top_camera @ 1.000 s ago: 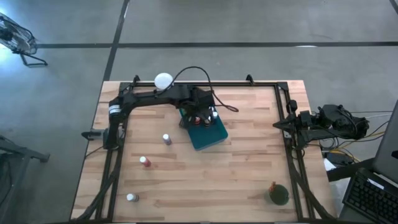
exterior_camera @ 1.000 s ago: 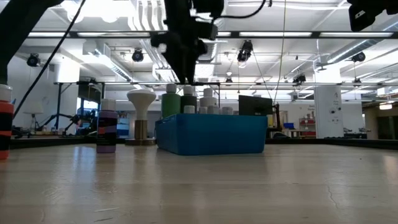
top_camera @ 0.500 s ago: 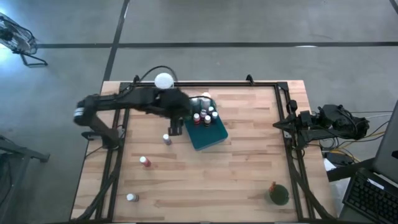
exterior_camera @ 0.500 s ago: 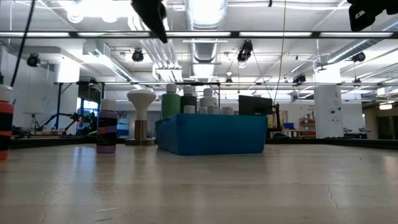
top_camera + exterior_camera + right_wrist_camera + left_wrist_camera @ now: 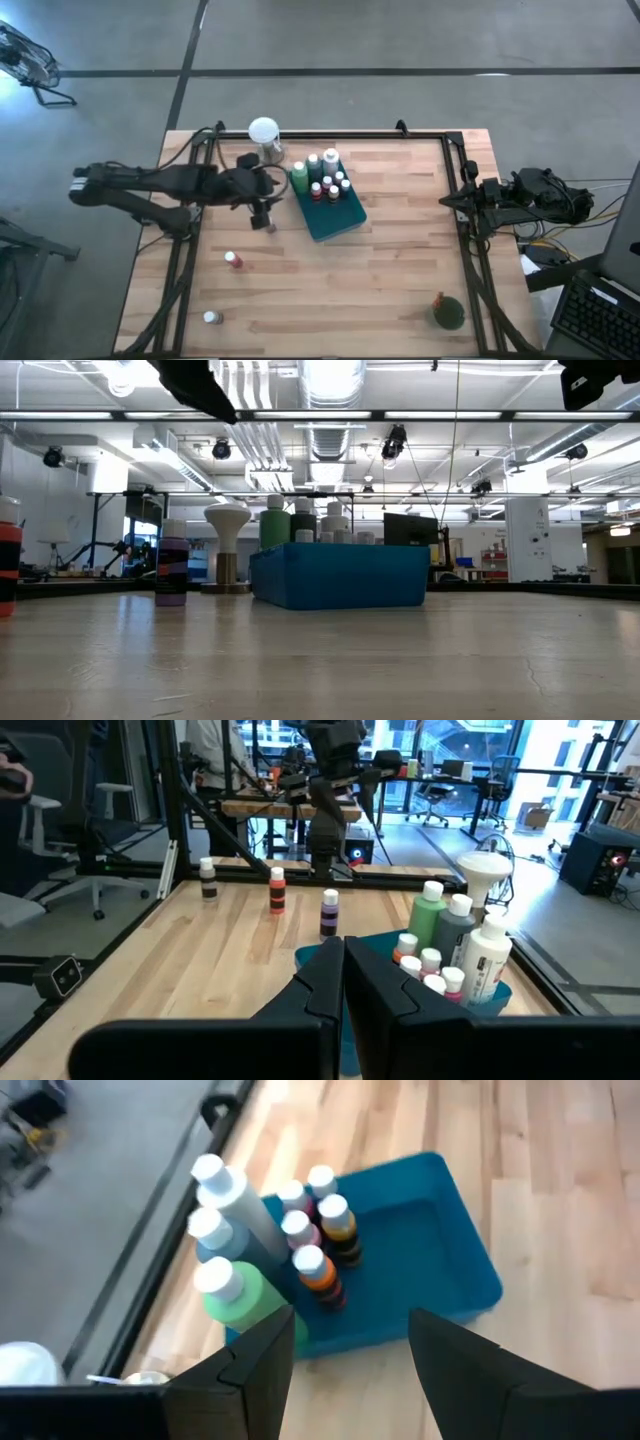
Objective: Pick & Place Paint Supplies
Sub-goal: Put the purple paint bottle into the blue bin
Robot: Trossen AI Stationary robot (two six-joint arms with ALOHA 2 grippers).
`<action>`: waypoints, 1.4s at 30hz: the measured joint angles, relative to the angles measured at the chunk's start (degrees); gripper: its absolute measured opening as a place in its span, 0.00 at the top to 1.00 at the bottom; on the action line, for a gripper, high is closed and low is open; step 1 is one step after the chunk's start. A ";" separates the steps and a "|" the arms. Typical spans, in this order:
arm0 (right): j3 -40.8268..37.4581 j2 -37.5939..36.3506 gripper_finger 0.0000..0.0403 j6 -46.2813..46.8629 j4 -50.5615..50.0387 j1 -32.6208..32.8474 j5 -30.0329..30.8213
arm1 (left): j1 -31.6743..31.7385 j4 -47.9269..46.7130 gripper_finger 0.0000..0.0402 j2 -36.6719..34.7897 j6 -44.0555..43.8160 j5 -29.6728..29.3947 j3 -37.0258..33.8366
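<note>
I am hovering the left gripper (image 5: 262, 207), fingers spread and empty, over the purple bottle (image 5: 268, 223) left of the teal tray (image 5: 345, 218), and I judge drawing back a little to the left, still raised, comes next, while the right gripper (image 5: 343, 982) is waiting with fingers pressed together at the right edge.

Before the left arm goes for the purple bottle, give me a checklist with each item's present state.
1. Left hand open and empty: ok. Its fingers stand apart with nothing between them.
2. Purple bottle upright on the table, outside the tray: ok.
3. Left hand lined up on the purple bottle: cannot tell. The high view puts the hand close by it, but the left wrist view shows the tray, not the bottle.
4. Room in the tray: ok. The bottles cluster at one end and the rest of the floor is bare.
5. Right hand out of the way: ok. It is shut, at the table's right edge.
</note>
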 joint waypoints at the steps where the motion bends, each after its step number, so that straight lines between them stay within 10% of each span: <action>1: 0.00 0.01 0.98 0.00 -0.02 0.00 0.00 | 0.02 1.17 0.50 -1.02 0.30 -0.33 -1.08; 42: 0.00 -0.01 0.98 0.00 -0.01 0.00 -0.02 | 0.04 7.97 0.50 -5.92 0.06 -3.05 -9.18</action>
